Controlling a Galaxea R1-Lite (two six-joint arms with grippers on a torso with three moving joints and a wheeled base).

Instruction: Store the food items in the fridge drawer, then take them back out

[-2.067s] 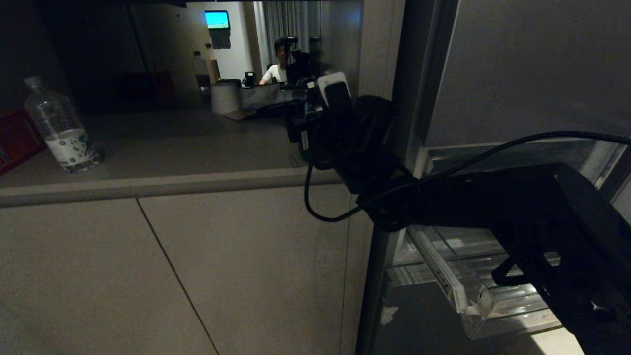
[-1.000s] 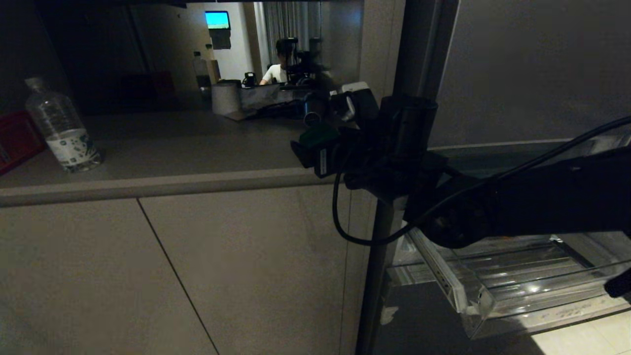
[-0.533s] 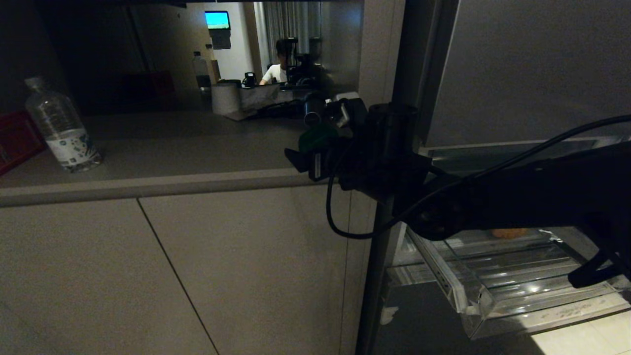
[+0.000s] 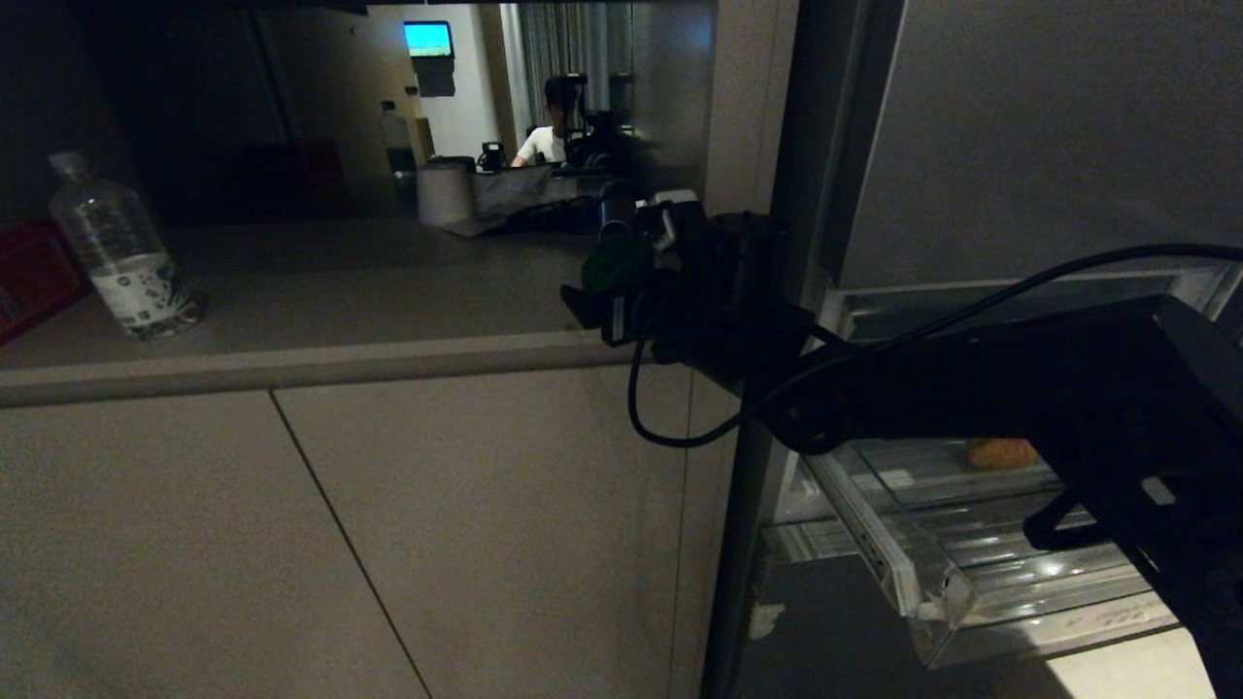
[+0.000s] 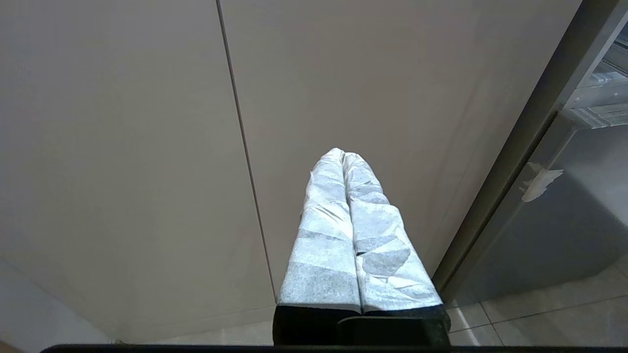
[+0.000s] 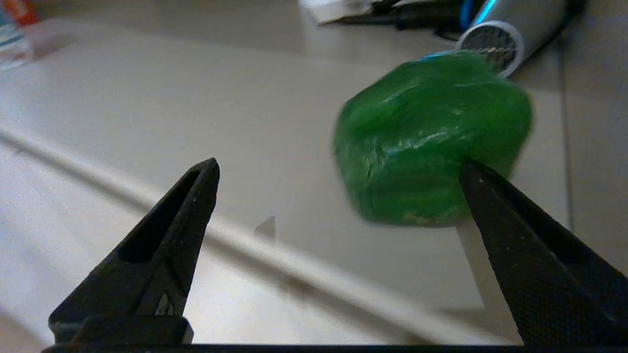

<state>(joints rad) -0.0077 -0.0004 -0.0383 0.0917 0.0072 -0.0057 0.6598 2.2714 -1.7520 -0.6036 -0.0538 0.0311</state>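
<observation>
Green pepper (image 6: 431, 142) sits on the counter (image 4: 320, 291), at one o'clock of your right gripper (image 6: 338, 181). Jaws stand fully apart, empty, ready to straddle it. Potato (image 4: 1000, 452) lies in the drawer (image 4: 981, 544).

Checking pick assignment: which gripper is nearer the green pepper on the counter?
Right. The right gripper is open right at the green pepper, one finger beside it. The left gripper hangs shut by the cabinet front, below the counter.
</observation>
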